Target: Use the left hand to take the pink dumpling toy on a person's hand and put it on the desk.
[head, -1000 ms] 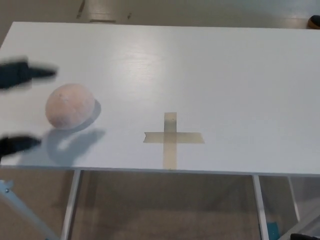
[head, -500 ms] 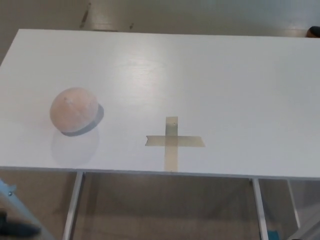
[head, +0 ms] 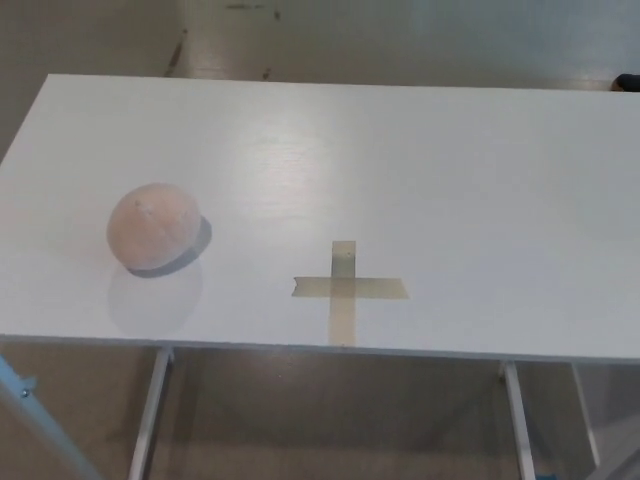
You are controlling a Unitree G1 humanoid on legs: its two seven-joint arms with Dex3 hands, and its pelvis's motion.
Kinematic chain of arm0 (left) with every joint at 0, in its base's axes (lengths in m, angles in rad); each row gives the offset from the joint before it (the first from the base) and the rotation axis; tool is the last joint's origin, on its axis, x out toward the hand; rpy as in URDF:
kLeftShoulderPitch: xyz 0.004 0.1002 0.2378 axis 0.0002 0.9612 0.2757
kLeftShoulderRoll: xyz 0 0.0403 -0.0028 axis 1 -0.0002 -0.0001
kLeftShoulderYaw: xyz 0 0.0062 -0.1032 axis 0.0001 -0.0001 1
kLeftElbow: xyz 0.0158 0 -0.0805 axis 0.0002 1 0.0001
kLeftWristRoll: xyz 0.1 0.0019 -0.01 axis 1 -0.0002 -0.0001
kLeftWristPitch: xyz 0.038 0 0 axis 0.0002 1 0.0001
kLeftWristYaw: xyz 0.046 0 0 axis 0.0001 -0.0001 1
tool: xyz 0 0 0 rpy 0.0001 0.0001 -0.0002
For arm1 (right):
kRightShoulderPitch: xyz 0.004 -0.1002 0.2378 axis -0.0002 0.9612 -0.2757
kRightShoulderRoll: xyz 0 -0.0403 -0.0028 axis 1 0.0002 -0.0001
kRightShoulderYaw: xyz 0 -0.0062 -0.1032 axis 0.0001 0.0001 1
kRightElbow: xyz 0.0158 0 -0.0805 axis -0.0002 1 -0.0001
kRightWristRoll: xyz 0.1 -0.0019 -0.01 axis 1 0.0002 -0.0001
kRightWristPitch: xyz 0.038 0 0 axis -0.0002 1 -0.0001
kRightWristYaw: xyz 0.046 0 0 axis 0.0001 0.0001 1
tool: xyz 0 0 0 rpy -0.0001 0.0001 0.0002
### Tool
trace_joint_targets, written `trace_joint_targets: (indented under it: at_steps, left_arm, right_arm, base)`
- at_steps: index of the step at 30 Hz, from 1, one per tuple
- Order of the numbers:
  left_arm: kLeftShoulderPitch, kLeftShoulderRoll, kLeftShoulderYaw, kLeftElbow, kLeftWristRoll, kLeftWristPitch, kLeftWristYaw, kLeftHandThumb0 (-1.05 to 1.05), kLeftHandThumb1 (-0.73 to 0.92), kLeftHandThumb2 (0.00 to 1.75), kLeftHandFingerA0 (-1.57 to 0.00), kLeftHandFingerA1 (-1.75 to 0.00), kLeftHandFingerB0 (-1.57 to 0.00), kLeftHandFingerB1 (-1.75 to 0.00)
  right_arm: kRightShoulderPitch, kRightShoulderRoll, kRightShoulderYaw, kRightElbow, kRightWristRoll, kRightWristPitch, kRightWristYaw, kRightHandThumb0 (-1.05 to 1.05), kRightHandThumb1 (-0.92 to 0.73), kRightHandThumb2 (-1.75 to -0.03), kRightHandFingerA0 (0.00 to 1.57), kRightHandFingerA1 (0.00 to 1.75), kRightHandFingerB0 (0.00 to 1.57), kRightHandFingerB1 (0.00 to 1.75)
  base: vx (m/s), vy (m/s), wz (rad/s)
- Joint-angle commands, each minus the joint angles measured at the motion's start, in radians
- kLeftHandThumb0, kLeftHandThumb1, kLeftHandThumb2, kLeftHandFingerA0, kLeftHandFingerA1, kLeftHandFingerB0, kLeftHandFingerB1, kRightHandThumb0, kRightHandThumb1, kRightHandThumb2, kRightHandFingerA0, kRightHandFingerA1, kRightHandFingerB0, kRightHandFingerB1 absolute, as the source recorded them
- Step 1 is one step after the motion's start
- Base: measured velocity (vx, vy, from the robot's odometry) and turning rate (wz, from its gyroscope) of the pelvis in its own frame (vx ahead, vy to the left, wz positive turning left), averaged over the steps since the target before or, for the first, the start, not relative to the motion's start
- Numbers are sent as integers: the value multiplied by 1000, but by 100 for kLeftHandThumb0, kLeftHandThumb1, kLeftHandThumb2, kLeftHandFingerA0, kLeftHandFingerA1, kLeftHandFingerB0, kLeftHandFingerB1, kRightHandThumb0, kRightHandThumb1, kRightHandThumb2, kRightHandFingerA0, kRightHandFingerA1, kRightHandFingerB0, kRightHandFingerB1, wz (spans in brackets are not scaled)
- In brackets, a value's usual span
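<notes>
The pink dumpling toy, round and pale pink, rests on the white desk near its left front part. Nothing touches it. Neither of my hands shows in the head view, and no person's hand is in sight.
A cross of beige tape is stuck on the desk near the front edge, to the right of the toy. White desk legs and the floor show below the front edge. A light blue bar crosses the bottom left corner.
My left hand, open around the toy a second ago, has drawn back out of the picture at the left. The toy stays on the desk. The camera has tilted slightly.
</notes>
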State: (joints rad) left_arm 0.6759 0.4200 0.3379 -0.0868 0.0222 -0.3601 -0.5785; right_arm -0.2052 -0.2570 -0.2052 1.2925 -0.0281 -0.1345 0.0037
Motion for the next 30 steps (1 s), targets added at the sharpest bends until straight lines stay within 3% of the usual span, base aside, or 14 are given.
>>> trace_joint_targets:
  at_steps: [1,3,4,8,9,11,12,13,14,15,16,27,28,30]
  left_arm:
    - [-386,11,-176,462,296,313,245,-49,61,58,-46,-37,-42,-35]
    - [-523,6,-195,658,289,368,302,-51,59,59,-46,-38,-40,-35]
    - [-584,6,-201,765,287,377,339,-55,50,87,-41,-54,-27,-45]
    - [-696,12,-222,1031,285,367,444,-61,56,91,-39,-52,-25,-44]
    - [-702,13,-231,1078,290,362,467,-58,57,95,-36,-53,-18,-43]
    - [-710,14,-246,1136,292,351,493,-58,57,95,-36,-53,-18,-43]
    - [-712,15,-248,1145,291,343,495,-62,74,63,-38,-35,-28,-31]
    - [-716,16,-250,1157,289,335,499,-62,74,63,-38,-35,-28,-31]
    - [-719,20,-255,1167,286,320,488,-56,62,100,-35,-54,-16,-44]
    - [-724,24,-259,1178,284,308,481,-56,62,100,-35,-54,-16,-44]
    - [-729,31,-267,1179,286,298,468,-63,80,67,-38,-36,-28,-31]
    - [-788,74,-312,1283,256,245,429,-61,84,66,-37,-34,-30,-31]
    - [-794,73,-313,1295,249,240,431,-58,66,102,-35,-53,-17,-44]
    - [-809,72,-317,1317,242,233,437,-58,66,102,-36,-54,-18,-44]
  right_arm:
    - [25,17,12,12,-9,-16,-30,-20,-67,-59,62,46,44,39]
    - [26,19,17,11,-13,-16,-31,-20,-67,-59,62,46,44,39]
    - [28,20,18,10,-13,-19,-30,-20,-67,-59,61,45,43,39]
    - [39,22,18,7,-11,-29,-26,-20,-67,-59,61,45,43,39]
    - [41,22,17,7,-11,-31,-25,-20,-67,-59,61,45,43,39]
    - [43,22,17,8,-10,-31,-25,-20,-67,-59,61,45,43,39]
    - [39,23,17,8,-10,-30,-26,-20,-67,-59,61,45,45,40]
    - [36,23,17,7,-10,-30,-26,-20,-67,-59,61,45,45,40]
    - [28,22,18,7,-11,-28,-25,-20,-67,-59,60,45,45,40]
    - [23,20,18,7,-11,-27,-25,-20,-67,-59,60,45,45,40]
    - [12,20,17,7,-10,-23,-25,-20,-67,-59,60,45,45,40]
    - [-19,19,7,-2,3,-15,-22,-20,-67,-59,60,45,46,40]
    - [-20,18,8,-1,2,-15,-22,-20,-67,-59,60,45,46,40]
    - [-23,16,8,0,1,-15,-21,-20,-67,-59,60,45,46,40]
  base:
    - [0,0,0]
    - [0,0,0]
    - [0,0,0]
    - [0,0,0]
    - [0,0,0]
    - [0,0,0]
    - [0,0,0]
    - [0,0,0]
    - [0,0,0]
    - [0,0,0]
    - [0,0,0]
    - [0,0,0]
    - [0,0,0]
    - [0,0,0]
